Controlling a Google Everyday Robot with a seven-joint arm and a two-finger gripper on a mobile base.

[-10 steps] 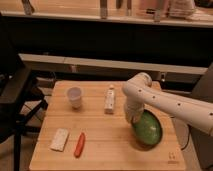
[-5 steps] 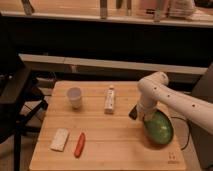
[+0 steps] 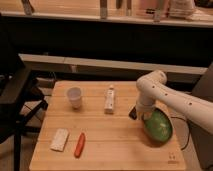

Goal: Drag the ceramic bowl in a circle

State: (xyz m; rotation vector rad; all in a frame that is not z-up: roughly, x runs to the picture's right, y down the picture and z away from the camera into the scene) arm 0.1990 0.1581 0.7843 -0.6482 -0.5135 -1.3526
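Wide glossy green ceramic bowl (image 3: 158,125) near right edge of pale wooden table (image 3: 107,152), tilted under gripper (image 3: 144,116) at its left rim; circle apparently underway, unfinished.

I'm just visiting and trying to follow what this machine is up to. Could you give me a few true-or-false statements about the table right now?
1. The wide glossy green ceramic bowl sits near the wooden table's right edge. True.
2. The small translucent whitish cup stands inside the bowl. False: it stands apart, at the table's far left.
3. The gripper is at the bowl's left rim. True.
4. The slim orange-red carrot-like object lies right of the bowl. False: it lies front left, beside a pale rectangular sponge-like block.
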